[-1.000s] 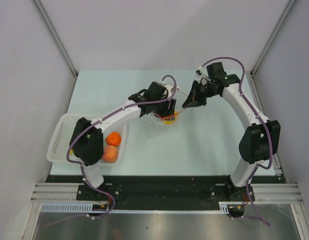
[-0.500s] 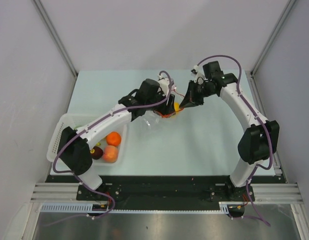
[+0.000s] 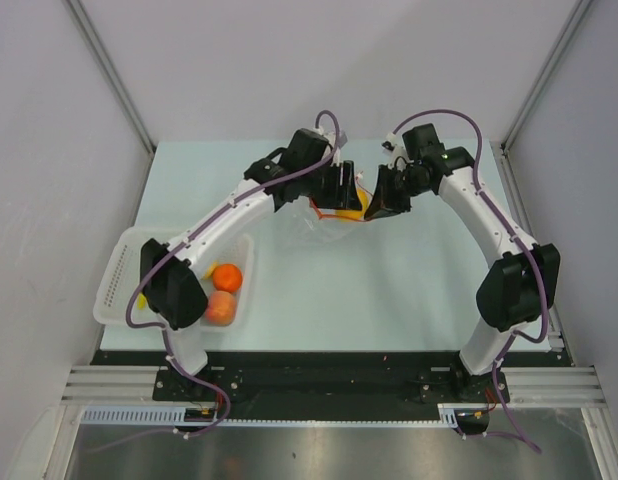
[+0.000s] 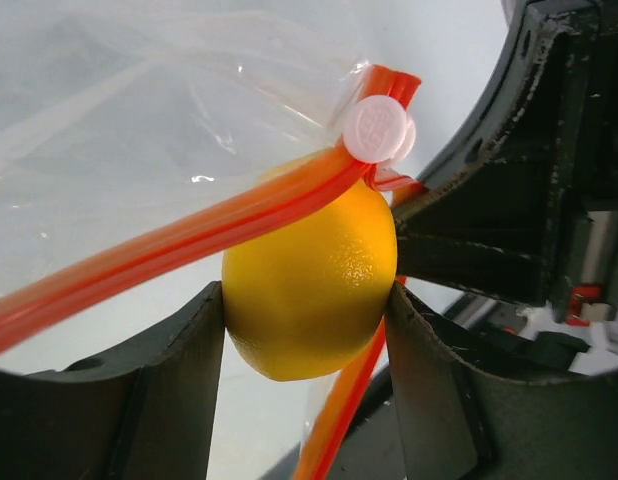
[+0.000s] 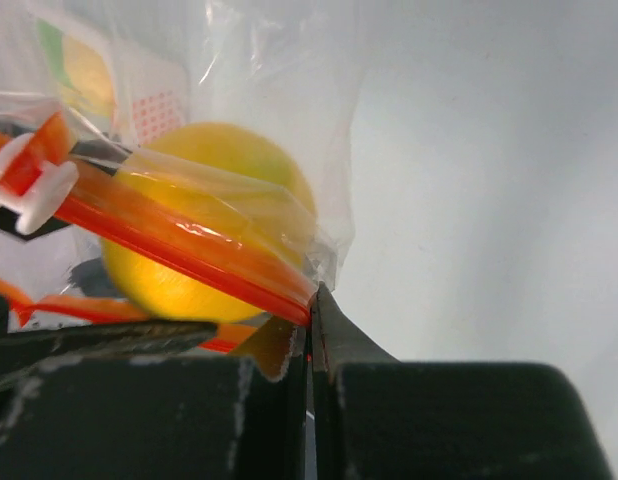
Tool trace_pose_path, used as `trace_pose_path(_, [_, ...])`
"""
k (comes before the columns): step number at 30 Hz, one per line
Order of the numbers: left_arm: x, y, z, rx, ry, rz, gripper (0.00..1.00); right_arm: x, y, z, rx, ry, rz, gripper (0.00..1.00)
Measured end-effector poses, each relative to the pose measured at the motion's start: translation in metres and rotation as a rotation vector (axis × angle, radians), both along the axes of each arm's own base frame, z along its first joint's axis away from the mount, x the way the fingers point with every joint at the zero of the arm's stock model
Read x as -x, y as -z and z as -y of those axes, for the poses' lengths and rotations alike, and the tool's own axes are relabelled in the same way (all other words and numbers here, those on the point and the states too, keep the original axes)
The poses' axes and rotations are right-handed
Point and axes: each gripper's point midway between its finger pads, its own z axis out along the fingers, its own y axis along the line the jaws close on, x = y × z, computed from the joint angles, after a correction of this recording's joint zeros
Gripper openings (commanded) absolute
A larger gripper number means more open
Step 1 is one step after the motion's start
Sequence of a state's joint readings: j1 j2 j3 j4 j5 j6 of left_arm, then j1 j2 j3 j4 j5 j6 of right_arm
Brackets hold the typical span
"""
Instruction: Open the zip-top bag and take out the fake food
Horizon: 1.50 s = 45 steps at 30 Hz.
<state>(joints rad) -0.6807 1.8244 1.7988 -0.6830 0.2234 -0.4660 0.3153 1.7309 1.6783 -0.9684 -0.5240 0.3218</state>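
L gripper (image 4: 307,300) and R gripper (image 5: 311,312) meet over the table (image 3: 389,290), near the middle of its far edge. L gripper pinches a yellow fake lemon (image 4: 309,270) btwn its two fingers (image 4: 169,400), one pad on each side. Lemon sits right at the mouth of the zip-top bag (image 4: 129,120). The orange zip strip (image 4: 179,245) crosses over the lemon's top, w/ the white slider (image 4: 377,128) just above. R gripper is pressed together on the bag's edge at the strip end, clear film trapped btwn the jaws; lemon lies just beyond its tips. Bag is stretched btwn both grippers. White mesh basket (image 3: 114,275) at near-left corner, two orange fruits (image 3: 227,277) inside.
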Motion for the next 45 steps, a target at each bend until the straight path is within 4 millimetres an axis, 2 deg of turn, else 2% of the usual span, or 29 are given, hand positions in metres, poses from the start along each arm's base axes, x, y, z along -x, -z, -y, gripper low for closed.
trace_pose_path(5, [0.011,-0.004,0.005,0.085,-0.017,-0.116,0.0,-0.004,0.004,0.009,0.062,0.027,0.025,0.0])
trace_pose_path(9, [0.018,0.004,0.002,0.136,-0.065,-0.194,0.0,-0.006,0.002,0.009,0.075,0.028,0.037,0.0])
trace_pose_path(18, [0.012,-0.013,0.007,0.289,-0.179,-0.302,0.0,0.0,-0.005,0.005,0.104,0.009,0.095,0.0])
trace_pose_path(22, [0.012,-0.022,0.015,0.367,-0.166,-0.337,0.0,0.005,-0.004,0.011,0.12,0.02,0.118,0.0])
trace_pose_path(28, [0.018,-0.023,0.024,0.481,-0.084,-0.393,0.0,0.001,-0.001,0.021,0.122,0.048,0.117,0.0])
trace_pose_path(32, [0.025,-0.03,0.03,0.575,-0.001,-0.362,0.0,-0.005,-0.001,0.023,0.09,0.055,0.103,0.0])
trace_pose_path(37, [0.05,-0.057,0.03,0.639,0.138,-0.322,0.0,-0.025,0.004,0.026,0.023,0.082,0.074,0.0])
trace_pose_path(40, [0.061,-0.068,0.024,0.611,0.163,-0.255,0.0,-0.034,0.007,0.029,-0.008,0.104,0.053,0.0])
trace_pose_path(45, [0.067,-0.065,0.014,0.502,0.151,-0.145,0.0,-0.041,0.0,0.029,-0.024,0.115,0.067,0.0])
